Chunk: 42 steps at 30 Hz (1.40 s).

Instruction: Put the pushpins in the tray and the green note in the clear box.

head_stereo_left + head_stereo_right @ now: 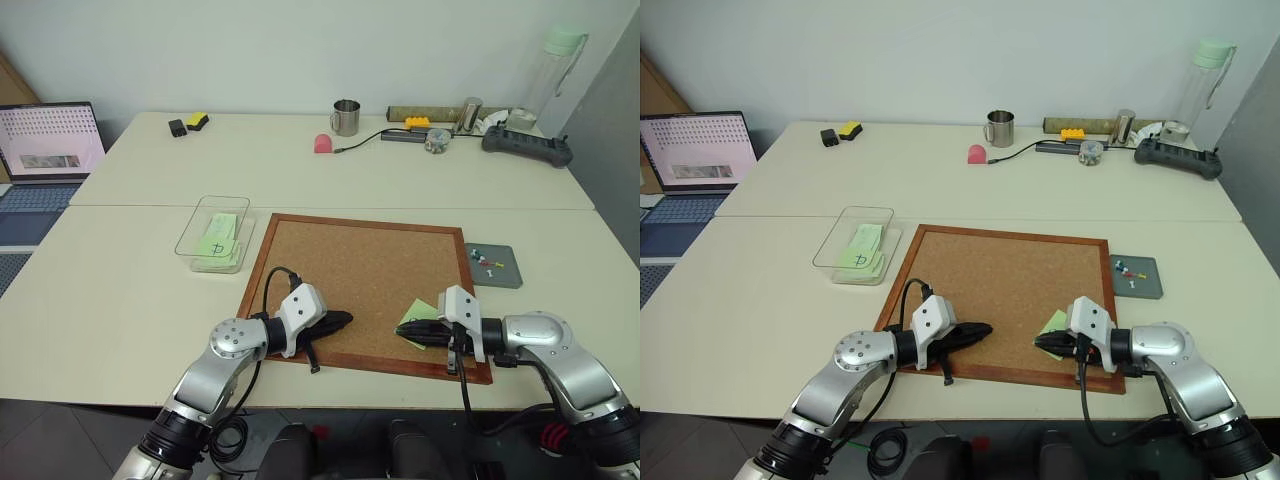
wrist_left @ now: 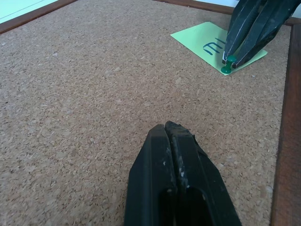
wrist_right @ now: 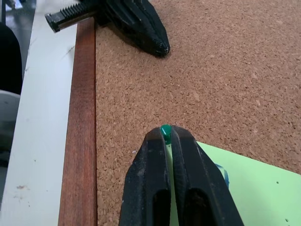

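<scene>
Right wrist view shows the right tool [image 3: 165,134] clamped on a small green pushpin [image 3: 165,131], its 2 black fingers pressed against the glossy plastic head at the corner of the green note [image 3: 244,188]. That note, a thin matte paper square with a blue scribble, lies flat near the front right of the cork board [image 1: 360,270], a grainy brown sheet in a smooth reddish wood frame. The left tool [image 2: 170,136] has its fingers together and holds nothing; it rests low over bare cork, well apart from the note.

Judging from this, the step in hand is pulling the pin that fixes the note. The next move likely calls for a straight lift off the cork without tearing the paper, then a carry to the tray [image 1: 495,266], a flat dark grey square with a low rim on the bench just right of the board, where several tiny pushpins [image 1: 485,259] already lie. After that the freed note would go to the clear box [image 1: 213,233], a shallow transparent plastic box with rounded corners left of the board, which already holds green paper.
</scene>
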### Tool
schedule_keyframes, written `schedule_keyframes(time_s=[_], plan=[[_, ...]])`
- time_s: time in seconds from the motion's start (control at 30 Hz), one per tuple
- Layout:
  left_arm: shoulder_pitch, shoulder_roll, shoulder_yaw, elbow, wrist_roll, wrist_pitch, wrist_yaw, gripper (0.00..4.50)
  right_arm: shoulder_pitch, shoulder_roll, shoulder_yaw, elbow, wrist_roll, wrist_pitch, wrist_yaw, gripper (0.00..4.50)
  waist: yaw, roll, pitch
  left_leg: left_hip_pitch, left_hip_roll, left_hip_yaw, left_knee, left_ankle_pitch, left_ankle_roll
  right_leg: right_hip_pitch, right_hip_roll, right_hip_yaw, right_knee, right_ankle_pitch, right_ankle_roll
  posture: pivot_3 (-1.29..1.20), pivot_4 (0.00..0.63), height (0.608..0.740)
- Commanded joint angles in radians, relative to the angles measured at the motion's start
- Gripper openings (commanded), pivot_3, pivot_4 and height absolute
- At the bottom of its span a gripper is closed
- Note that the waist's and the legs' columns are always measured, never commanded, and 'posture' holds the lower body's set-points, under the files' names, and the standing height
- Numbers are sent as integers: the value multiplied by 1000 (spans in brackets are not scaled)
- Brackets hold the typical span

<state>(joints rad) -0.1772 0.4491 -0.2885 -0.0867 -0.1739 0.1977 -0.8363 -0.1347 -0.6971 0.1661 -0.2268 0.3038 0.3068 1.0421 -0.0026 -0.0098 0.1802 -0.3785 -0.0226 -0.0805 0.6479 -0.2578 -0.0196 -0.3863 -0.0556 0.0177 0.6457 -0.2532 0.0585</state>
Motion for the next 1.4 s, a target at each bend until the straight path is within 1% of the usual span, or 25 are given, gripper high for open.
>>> schedule_keyframes(time_s=[0.03,0.2,0.3,0.37,0.43,0.47,0.5,0.6,0.7,0.73,0.77,0.87,1.0,1.13,1.3,1.37,1.4], plan=[[5,-3,4,52,40,1,33,0,-36,-6,-86,-123,105,62,-7,71,0,0,0,0,0,0,0,0,0,0,0,0,0,0,0,0,150,740],[-17,-20,10,62,30,-1,34,0,-58,-44,-94,-150,110,78,22,71,1,0,0,0,0,0,0,0,0,1,0,0,-1,0,0,0,150,740],[-46,-31,63,20,-42,80,39,0,-90,-72,-79,-151,70,18,49,71,1,0,0,0,0,0,0,0,0,0,0,0,-1,0,0,0,150,740],[-64,-39,105,-26,-122,168,35,380,-113,-86,-62,-141,31,-37,69,0,1,-1,0,-1,0,0,0,0,0,-1,0,-1,0,0,0,0,150,740],[-81,-38,141,-73,-204,263,20,608,-138,-92,-44,-124,-2,-87,86,0,-3,-3,2,-1,0,0,-1,0,0,-1,0,-1,0,0,0,0,150,740],[-89,-35,157,-95,-243,310,14,873,-150,-94,-34,-115,-21,-117,96,0,-5,-3,2,-2,0,0,-1,0,0,-2,0,-1,0,0,0,0,150,740],[-97,-38,177,-110,-285,359,15,998,-162,-94,-24,-105,-36,-142,106,0,-6,-4,3,-3,0,0,-1,0,0,-3,1,-2,0,0,0,0,150,740],[-127,-60,240,-145,-411,499,41,1479,-204,-92,9,-83,-76,-215,135,0,-5,-4,3,-3,0,-1,-1,0,0,-3,0,-2,0,0,-1,0,150,740],[-164,-94,297,-142,-511,600,83,2016,-249,-86,38,-57,-113,-287,160,0,-4,-5,4,-3,0,-1,-1,0,-1,-3,0,-1,-1,2,-4,0,150,740],[-175,-105,312,-140,-537,629,96,2161,-263,-83,47,-48,-125,-311,167,0,-4,-6,4,-3,0,-1,-1,0,-1,-3,0,-1,-1,2,-4,0,150,740],[-186,-112,321,-139,-560,656,103,2415,-278,-80,56,-36,-137,-337,173,0,-4,-7,5,-3,0,-1,-1,0,-1,-3,0,-2,-1,2,-4,0,150,740],[-208,-141,337,-142,-634,733,131,2988,-319,-74,85,-2,-177,-427,192,0,-4,-7,5,-3,0,-1,-1,0,-1,-3,0,-2,-1,2,-4,0,150,740],[-223,-180,319,-129,-658,765,151,3786,-362,-69,116,45,-221,-550,217,0,-4,-7,5,-3,0,-1,-1,0,-1,-3,0,-1,-1,2,-4,0,150,740],[-242,-226,318,-109,-700,805,172,3786,-389,-64,136,78,-233,-626,237,0,-3,-7,5,-3,0,-2,-1,1,-4,-3,0,-2,-1,3,-5,0,150,740],[-260,-255,294,-83,-696,810,174,3786,-411,-48,148,101,-233,-669,247,0,-2,-7,5,-3,-1,-1,-1,2,-5,-3,0,-1,-1,3,-5,0,150,740],[-262,-267,282,-74,-686,802,179,3424,-416,-44,152,107,-232,-680,251,0,-3,-7,5,-3,0,-1,-1,2,-5,-3,0,-1,0,3,-5,0,150,740],[-264,-269,280,-69,-683,799,179,3383,-419,-41,153,111,-232,-684,252,0,-3,-7,5,-3,0,-1,-1,2,-5,-3,0,-1,0,3,-5,0,150,740]])
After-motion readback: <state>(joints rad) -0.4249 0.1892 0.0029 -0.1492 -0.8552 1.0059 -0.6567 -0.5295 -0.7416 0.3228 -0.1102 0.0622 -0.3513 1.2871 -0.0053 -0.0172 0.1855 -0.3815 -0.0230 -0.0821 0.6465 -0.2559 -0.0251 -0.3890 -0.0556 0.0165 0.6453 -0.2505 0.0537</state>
